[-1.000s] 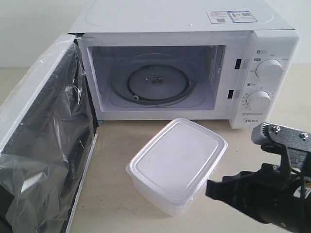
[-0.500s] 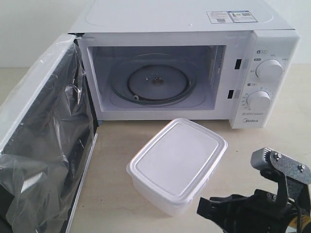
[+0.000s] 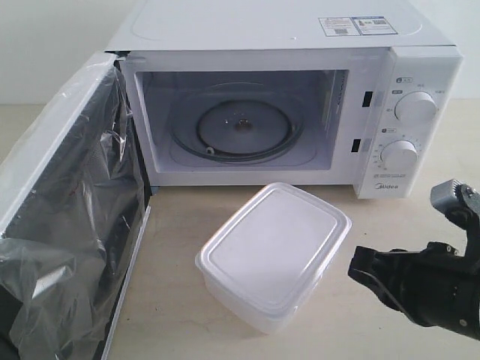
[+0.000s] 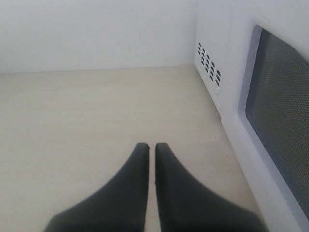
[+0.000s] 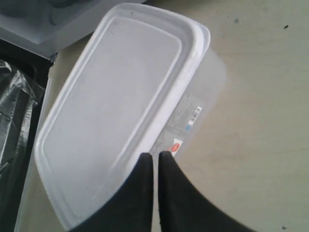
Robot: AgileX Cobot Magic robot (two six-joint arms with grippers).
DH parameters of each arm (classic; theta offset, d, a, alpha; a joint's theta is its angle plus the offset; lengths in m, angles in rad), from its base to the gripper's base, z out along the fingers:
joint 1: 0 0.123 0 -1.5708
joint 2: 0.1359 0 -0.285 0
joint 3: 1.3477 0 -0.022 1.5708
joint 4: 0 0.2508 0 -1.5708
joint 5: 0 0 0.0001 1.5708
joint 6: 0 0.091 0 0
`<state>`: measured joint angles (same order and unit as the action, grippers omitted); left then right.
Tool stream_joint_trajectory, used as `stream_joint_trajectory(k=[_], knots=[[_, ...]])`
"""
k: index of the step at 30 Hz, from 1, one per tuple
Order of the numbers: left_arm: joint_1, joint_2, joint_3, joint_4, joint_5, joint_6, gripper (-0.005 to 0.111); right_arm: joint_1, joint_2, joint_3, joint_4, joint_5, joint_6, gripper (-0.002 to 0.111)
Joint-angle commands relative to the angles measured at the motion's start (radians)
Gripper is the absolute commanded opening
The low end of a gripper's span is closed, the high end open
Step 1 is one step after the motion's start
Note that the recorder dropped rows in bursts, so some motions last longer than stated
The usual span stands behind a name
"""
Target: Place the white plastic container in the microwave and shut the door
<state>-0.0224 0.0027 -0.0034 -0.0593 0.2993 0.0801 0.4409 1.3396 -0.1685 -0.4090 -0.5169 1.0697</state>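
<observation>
The white plastic container (image 3: 274, 251) sits lidded on the table in front of the microwave (image 3: 420, 75). The door (image 3: 67, 202) is swung wide open to the left, with loose clear film over its dark window. The glass turntable (image 3: 240, 131) inside is bare. My right gripper (image 3: 358, 271) is shut and empty, low to the right of the container and apart from it. In the right wrist view its tips (image 5: 154, 157) point at the container's (image 5: 116, 111) long side. My left gripper (image 4: 151, 147) is shut and empty over bare table, behind the open door's outer face (image 4: 285, 130).
The microwave's control panel with two dials (image 3: 415, 107) is on its right. The microwave's vented side wall (image 4: 208, 60) stands close to the left gripper. A pale wall runs behind the light table (image 3: 180, 292).
The right gripper dipped low toward the container's near corner, then drew back up and to the right. The container, door and microwave have not moved.
</observation>
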Motion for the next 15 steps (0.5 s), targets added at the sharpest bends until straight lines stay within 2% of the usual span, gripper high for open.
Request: stream_joint_trajectory(k=[1, 9, 15], knots=[[0.001, -0.003, 0.003, -0.005, -0.003, -0.006, 0.004, -0.089, 0.002, 0.006, -0.148, -0.026, 0.055, 0.000], [0.001, -0.003, 0.003, -0.005, -0.003, -0.006, 0.004, -0.095, 0.213, 0.006, -0.202, -0.245, 0.027, 0.000], [0.001, -0.003, 0.003, -0.005, -0.003, -0.006, 0.004, -0.095, 0.308, 0.006, -0.173, -0.507, 0.082, 0.000]])
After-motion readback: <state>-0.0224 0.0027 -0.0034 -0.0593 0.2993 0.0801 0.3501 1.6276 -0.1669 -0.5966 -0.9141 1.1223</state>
